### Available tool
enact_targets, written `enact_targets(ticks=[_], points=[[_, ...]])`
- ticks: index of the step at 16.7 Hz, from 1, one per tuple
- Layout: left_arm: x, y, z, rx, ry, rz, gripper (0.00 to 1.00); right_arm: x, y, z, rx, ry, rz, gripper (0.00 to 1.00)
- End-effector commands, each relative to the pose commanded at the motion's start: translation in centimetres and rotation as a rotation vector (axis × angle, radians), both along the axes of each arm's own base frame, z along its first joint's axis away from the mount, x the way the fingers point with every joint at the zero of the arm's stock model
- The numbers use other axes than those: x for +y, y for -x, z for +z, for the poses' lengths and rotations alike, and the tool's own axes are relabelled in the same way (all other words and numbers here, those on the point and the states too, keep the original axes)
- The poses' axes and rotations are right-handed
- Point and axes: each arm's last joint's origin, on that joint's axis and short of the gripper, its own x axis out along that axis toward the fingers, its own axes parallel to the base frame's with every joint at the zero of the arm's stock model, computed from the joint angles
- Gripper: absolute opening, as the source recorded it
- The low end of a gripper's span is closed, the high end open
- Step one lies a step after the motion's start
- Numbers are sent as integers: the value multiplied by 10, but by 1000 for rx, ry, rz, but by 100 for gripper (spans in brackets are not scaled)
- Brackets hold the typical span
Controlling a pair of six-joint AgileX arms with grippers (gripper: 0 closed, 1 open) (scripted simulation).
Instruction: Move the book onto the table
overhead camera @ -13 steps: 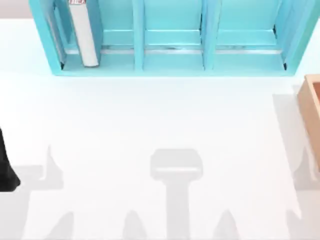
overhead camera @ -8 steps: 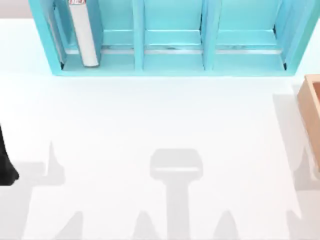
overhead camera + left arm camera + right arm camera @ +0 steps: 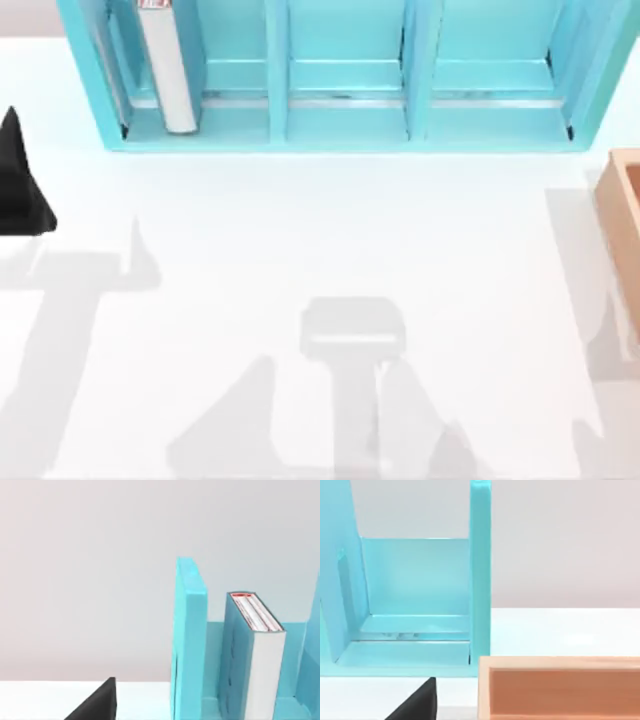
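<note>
The large plain white table (image 3: 330,240) is lying bare in front of the light-blue compartmented shelf (image 3: 345,130), which is standing along its far edge. Beside the shelf's right end, a tan wooden open box (image 3: 625,215) is sitting on the table. The thick light-blue book with grey-white page edges and a small red-white mark (image 3: 166,65) is standing upright in the shelf's leftmost compartment, close to the outer wall of that compartment (image 3: 189,640), so none of the task is done yet.

The main risk, as I judge it, is coming from that tight fit: the book is sitting near the outer wall, so a finger reaching for its cover may be striking the wall or pushing the book deeper instead of clasping it. A book this tall and narrow may also be tipping sideways inside the compartment if it is nudged off-centre, or slipping from a grip taken only on its front edge.

The left gripper (image 3: 20,195) is hovering over the table, to the left of the shelf and well apart from the book, touching nothing; how wide its fingers are standing I cannot tell. The right gripper (image 3: 415,702) is facing the shelf's right end and the box; its opening I likewise cannot tell.
</note>
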Motion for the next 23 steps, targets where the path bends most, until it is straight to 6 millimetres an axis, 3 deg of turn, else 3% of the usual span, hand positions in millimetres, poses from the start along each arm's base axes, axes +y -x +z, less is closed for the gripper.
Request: enact_targets(ticks=[4,8,11,16,23], points=[[-22,-69,-11,75,-6,-5,100,0,0,0,0,0,0,100],[-50,-132,-60,152,-25,-7,100,0,0,0,0,0,0,100],[-69,-161,-102,176,-36,-8,100,0,0,0,0,0,0,100],[-86,-182,-141,160,-35,-8,100,0,0,0,0,0,0,100],[-85,-183,-145,161,-35,-4,100,0,0,0,0,0,0,100]])
